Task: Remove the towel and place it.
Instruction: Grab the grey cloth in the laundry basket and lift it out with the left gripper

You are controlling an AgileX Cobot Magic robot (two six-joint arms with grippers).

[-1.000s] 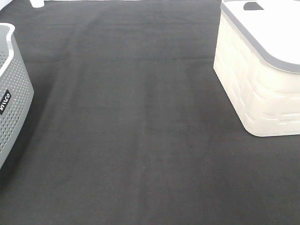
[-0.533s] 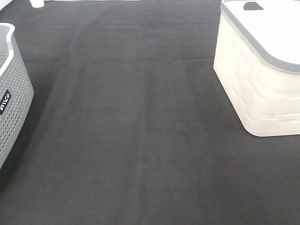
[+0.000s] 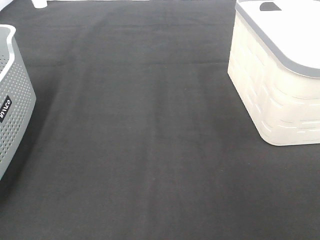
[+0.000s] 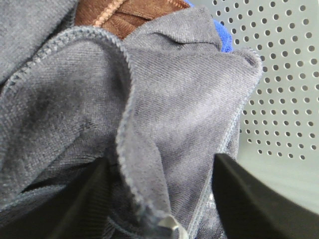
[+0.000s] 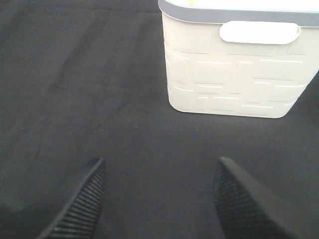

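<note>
The greyish-purple towel (image 4: 164, 114) fills the left wrist view, crumpled with stitched edges, inside the grey perforated basket (image 4: 279, 74). My left gripper (image 4: 159, 209) is open, its dark fingers (image 4: 65, 209) standing on either side of a raised fold of the towel; whether they touch it I cannot tell. My right gripper (image 5: 159, 204) is open and empty above the black table covering (image 5: 99, 99). Neither gripper nor the towel shows in the exterior high view.
The grey basket (image 3: 12, 100) stands at the table's left edge. A brown cloth (image 4: 129, 12) and a blue cloth (image 4: 225, 37) lie behind the towel. A white basket with a grey rim (image 3: 280, 85) stands at the back right, ahead of my right gripper (image 5: 234, 69).
</note>
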